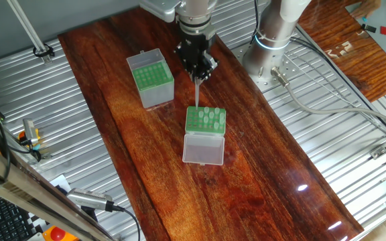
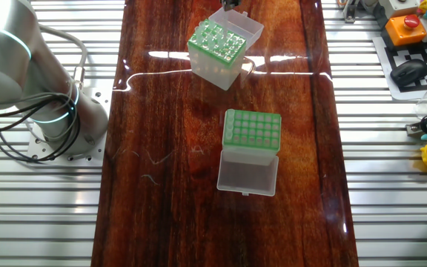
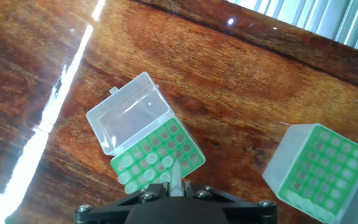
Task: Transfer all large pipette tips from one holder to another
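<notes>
Hand view shows the gripper [image 3: 174,186] pinching one large pipette tip [image 3: 174,175] point-down above the clear-lidded holder [image 3: 157,155], with the grey holder [image 3: 319,171] well apart to the side, so a slack pinch could let it swing or drop during transfer.

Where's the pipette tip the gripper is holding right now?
In one fixed view, the pipette tip hangs from the gripper directly above the far edge of the clear-lidded holder, right of the grey box.
</notes>
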`<state>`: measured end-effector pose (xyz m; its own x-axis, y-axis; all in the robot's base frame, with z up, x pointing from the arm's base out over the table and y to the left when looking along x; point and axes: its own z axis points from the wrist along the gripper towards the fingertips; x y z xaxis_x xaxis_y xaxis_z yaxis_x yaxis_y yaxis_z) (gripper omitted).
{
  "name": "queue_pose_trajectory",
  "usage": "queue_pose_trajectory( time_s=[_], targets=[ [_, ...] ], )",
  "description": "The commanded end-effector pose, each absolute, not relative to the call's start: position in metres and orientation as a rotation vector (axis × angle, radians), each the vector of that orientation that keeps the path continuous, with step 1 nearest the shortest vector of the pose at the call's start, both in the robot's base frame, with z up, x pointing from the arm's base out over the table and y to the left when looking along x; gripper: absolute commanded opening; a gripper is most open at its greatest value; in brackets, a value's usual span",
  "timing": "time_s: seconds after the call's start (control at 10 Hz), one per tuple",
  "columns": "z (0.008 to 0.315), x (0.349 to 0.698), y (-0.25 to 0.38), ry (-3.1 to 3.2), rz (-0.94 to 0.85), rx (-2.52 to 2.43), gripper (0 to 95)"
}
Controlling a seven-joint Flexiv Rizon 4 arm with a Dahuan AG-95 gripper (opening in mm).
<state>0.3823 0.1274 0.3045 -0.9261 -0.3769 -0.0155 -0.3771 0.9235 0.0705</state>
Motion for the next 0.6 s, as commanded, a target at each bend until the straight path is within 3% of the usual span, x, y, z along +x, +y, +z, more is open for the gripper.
queue_pose_trajectory(
  time_s=[0.1, 0.3, 0.6],
  targets=[
    [0.304, 0.388, 0.096, 3.049, 0.108, -0.766, 0.0],
    [0.309, 0.397, 0.055, 3.003, 0.086, -0.943, 0.0],
    [0.311, 0.398, 0.049, 3.035, 0.091, -0.808, 0.0]
  ],
)
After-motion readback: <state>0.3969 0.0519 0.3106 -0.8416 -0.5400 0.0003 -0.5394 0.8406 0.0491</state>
